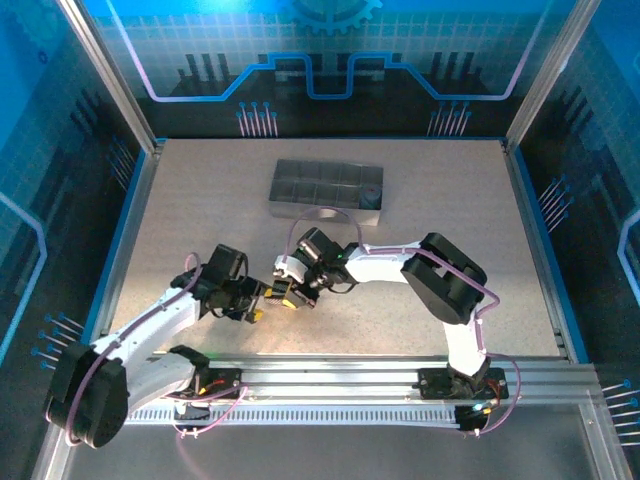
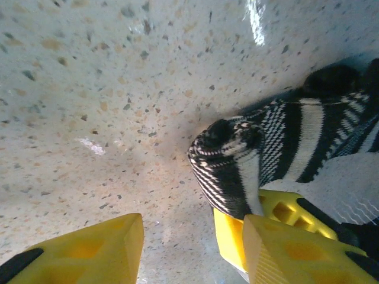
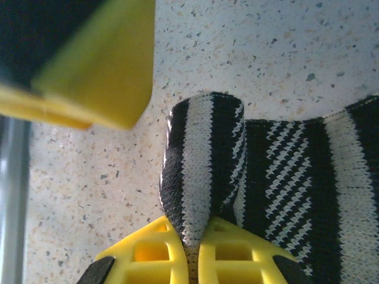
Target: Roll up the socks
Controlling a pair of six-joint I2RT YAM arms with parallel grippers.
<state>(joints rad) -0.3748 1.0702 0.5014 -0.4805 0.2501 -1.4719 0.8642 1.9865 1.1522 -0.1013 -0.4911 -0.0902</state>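
A black-and-white striped sock (image 3: 284,177) lies on the speckled table, one end folded up into a thick roll (image 2: 228,160). My right gripper (image 3: 194,239) is shut on that rolled fold, the fabric pinched between its yellow fingers (image 3: 148,254). My left gripper (image 2: 192,236) stands open just beside the roll with nothing between its fingers (image 2: 95,254); its right finger is held apart from the right gripper's finger (image 2: 234,236). From above, both grippers (image 1: 258,300) (image 1: 290,293) are close together at the near middle of the table.
A grey compartment tray (image 1: 327,190) stands at the back middle of the table. Blue enclosure walls ring the table top (image 1: 450,200). A metal rail (image 1: 350,375) runs along the near edge by the arm bases.
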